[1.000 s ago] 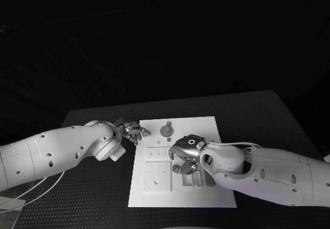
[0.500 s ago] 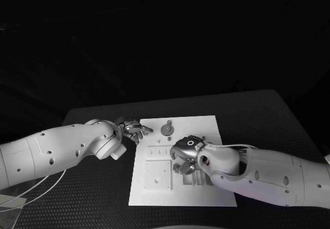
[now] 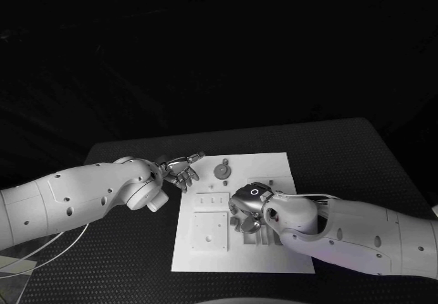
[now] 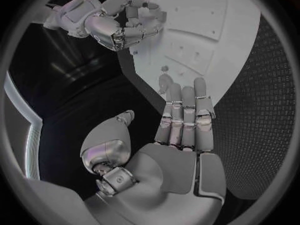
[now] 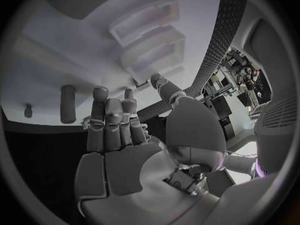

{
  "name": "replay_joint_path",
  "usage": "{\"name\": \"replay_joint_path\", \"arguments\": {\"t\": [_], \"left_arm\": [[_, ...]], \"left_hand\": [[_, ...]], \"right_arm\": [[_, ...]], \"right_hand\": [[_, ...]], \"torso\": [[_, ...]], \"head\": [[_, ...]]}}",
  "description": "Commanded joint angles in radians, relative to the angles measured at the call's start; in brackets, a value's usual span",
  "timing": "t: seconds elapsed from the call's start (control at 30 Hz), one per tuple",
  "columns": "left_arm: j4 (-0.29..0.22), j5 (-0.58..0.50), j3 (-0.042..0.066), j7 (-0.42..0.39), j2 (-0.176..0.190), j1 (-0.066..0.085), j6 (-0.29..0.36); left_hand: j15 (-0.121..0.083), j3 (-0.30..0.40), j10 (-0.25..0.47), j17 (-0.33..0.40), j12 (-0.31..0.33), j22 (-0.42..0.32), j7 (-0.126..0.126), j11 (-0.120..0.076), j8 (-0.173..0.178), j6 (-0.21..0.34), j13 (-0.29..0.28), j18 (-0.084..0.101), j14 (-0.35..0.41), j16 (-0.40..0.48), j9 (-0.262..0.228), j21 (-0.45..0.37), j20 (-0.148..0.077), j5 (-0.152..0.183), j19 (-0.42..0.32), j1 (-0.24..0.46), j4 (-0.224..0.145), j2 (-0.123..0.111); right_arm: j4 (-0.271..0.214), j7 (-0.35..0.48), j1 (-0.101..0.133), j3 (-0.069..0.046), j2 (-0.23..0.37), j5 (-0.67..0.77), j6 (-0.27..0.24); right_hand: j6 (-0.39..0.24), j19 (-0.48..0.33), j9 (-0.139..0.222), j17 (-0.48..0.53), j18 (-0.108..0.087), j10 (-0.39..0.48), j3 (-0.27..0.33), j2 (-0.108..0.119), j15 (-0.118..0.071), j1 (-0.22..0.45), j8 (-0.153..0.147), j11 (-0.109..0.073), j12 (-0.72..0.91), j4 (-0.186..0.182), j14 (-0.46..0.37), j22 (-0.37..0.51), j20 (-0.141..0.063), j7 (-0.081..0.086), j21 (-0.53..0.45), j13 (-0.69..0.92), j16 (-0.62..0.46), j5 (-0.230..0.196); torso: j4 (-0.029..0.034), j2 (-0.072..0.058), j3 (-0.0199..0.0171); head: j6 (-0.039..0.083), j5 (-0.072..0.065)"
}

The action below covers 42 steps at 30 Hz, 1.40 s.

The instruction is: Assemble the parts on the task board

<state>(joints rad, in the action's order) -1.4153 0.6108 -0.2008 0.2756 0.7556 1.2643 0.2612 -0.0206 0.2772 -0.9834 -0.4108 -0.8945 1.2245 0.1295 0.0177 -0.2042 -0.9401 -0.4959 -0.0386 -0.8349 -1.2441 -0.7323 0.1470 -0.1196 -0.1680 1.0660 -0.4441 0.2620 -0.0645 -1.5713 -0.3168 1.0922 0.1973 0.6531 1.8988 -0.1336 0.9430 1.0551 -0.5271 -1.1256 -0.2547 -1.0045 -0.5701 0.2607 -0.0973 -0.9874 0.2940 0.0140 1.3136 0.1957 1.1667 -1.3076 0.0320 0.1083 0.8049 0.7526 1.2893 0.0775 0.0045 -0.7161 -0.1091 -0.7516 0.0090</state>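
Head view: task board [image 3: 206,256] mid-table; left hand [image 3: 180,170] open at its far-left corner; right hand [image 3: 248,215] over its middle.
Left wrist: fingers [image 4: 184,115] straight, empty.
Right wrist: fingers [image 5: 111,116] together, empty, above parts [image 5: 67,103] (small, stiff, likely light; pinch the sides).

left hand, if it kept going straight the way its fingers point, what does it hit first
Probably the round part near the task board's far edge. The left hand, fingers straight and apart, points across that end, though it may pass above; height is unclear.
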Motion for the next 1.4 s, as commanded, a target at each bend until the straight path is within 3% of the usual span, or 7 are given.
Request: {"name": "replay_joint_path", "arguments": {"t": [0.03, 0.07, 0.13, 0.27, 0.5, 0.73, 1.4], "left_arm": [[-0.004, 0.008, 0.001, -0.043, -0.002, 0.001, -0.030], [-0.004, 0.007, 0.001, -0.048, -0.003, 0.001, -0.026], [-0.004, 0.010, 0.001, -0.052, -0.005, 0.001, -0.032], [-0.006, 0.013, 0.001, -0.056, -0.006, 0.001, -0.042], [-0.007, 0.007, 0.001, -0.051, -0.006, 0.001, -0.048], [-0.008, 0.006, 0.001, -0.047, -0.006, 0.001, -0.052], [-0.006, -0.003, 0.000, -0.045, -0.009, 0.000, -0.069]], "left_hand": [[0.003, -0.026, 0.011, -0.005, -0.006, 0.018, 0.000, 0.006, -0.007, -0.005, -0.006, 0.002, 0.011, -0.008, 0.002, 0.004, 0.006, -0.292, -0.007, -0.052, 0.028, 0.002], [0.007, -0.009, 0.010, -0.007, -0.010, 0.028, 0.004, 0.009, -0.012, -0.008, -0.009, 0.005, 0.010, -0.013, 0.000, 0.010, 0.010, -0.536, -0.003, -0.088, 0.021, -0.002], [0.011, -0.008, 0.011, -0.009, -0.014, 0.045, 0.003, 0.014, -0.018, -0.006, -0.012, 0.009, 0.011, -0.016, -0.001, 0.015, 0.014, -0.863, -0.003, -0.130, -0.006, 0.022], [0.012, 0.002, 0.012, -0.011, -0.020, 0.067, 0.005, 0.010, -0.027, -0.005, -0.015, 0.009, 0.011, -0.019, 0.002, 0.017, 0.013, -1.143, -0.004, -0.154, -0.116, 0.086], [0.012, 0.070, 0.011, -0.011, -0.024, 0.077, 0.005, 0.010, -0.036, -0.005, -0.016, 0.010, 0.007, -0.019, 0.013, 0.009, 0.011, -1.124, 0.005, -0.091, -0.267, 0.113], [0.010, 0.122, 0.008, -0.010, -0.025, 0.083, 0.004, 0.010, -0.046, -0.004, -0.014, 0.011, 0.003, -0.017, 0.026, -0.003, 0.011, -1.088, 0.018, -0.006, -0.391, 0.130], [0.010, 0.138, 0.009, -0.007, -0.024, 0.088, 0.005, 0.011, -0.056, 0.001, -0.010, 0.012, 0.000, -0.014, 0.038, -0.019, 0.010, -0.942, 0.029, 0.029, -0.501, 0.152]], "right_arm": [[0.003, 0.002, -0.004, 0.001, -0.003, 0.014, 0.011], [0.003, 0.003, -0.004, 0.001, -0.003, 0.013, 0.008], [0.004, 0.004, -0.004, 0.001, -0.006, 0.013, 0.006], [0.008, 0.008, -0.005, 0.001, -0.011, 0.015, 0.009], [0.020, 0.011, -0.008, 0.001, -0.015, 0.015, 0.014], [0.026, 0.012, -0.010, 0.001, -0.019, 0.015, 0.018], [0.028, 0.016, -0.012, 0.001, -0.014, 0.014, -0.032]], "right_hand": [[0.016, -0.007, -0.001, 0.002, -0.007, 0.001, -0.001, -0.002, -0.001, -0.001, 0.004, -0.008, -0.004, -0.007, -0.007, -0.022, 0.000, 0.009, 0.005, 0.001, 0.006, -0.002], [0.016, -0.007, -0.001, 0.003, -0.007, 0.001, -0.001, -0.003, -0.001, -0.002, 0.004, -0.008, -0.004, -0.007, -0.007, -0.021, 0.000, 0.009, 0.005, 0.002, 0.006, -0.002], [0.017, -0.008, -0.001, 0.003, -0.007, 0.001, -0.001, -0.003, -0.001, -0.003, 0.004, -0.008, -0.004, -0.007, -0.008, -0.021, 0.000, 0.009, 0.005, 0.002, 0.007, -0.002], [0.019, -0.008, -0.002, 0.006, -0.007, 0.000, -0.003, -0.006, -0.001, -0.005, 0.004, -0.008, -0.005, -0.008, -0.008, -0.021, 0.000, 0.008, 0.007, 0.004, 0.010, -0.002], [0.025, -0.010, -0.004, 0.017, -0.007, -0.005, -0.007, -0.025, -0.003, -0.020, 0.006, -0.011, -0.007, -0.001, -0.010, -0.021, -0.001, 0.006, 0.012, 0.009, 0.019, -0.002], [0.044, -0.017, -0.009, 0.040, -0.007, -0.014, 0.003, -0.103, -0.008, -0.058, 0.012, -0.017, -0.015, 0.068, -0.015, -0.021, -0.001, 0.000, 0.022, 0.018, 0.037, -0.003], [0.108, -0.025, -0.025, 0.079, -0.007, -0.032, 0.014, -0.179, -0.025, -0.148, 0.033, -0.036, -0.030, 0.098, -0.024, -0.019, -0.002, -0.021, 0.035, 0.036, 0.070, -0.001]], "torso": [[-0.0007, 0.000, -0.0005], [-0.0006, 0.000, -0.0001], [-0.0001, 0.000, 0.0000], [0.0001, 0.000, 0.0005], [0.0001, -0.001, 0.0012], [0.0008, -0.001, 0.0015], [0.0001, 0.000, 0.0016]], "head": [[-0.001, 0.001], [-0.001, 0.001], [-0.001, 0.001], [-0.001, -0.001], [-0.003, -0.002], [-0.004, -0.002], [-0.008, -0.005]]}}
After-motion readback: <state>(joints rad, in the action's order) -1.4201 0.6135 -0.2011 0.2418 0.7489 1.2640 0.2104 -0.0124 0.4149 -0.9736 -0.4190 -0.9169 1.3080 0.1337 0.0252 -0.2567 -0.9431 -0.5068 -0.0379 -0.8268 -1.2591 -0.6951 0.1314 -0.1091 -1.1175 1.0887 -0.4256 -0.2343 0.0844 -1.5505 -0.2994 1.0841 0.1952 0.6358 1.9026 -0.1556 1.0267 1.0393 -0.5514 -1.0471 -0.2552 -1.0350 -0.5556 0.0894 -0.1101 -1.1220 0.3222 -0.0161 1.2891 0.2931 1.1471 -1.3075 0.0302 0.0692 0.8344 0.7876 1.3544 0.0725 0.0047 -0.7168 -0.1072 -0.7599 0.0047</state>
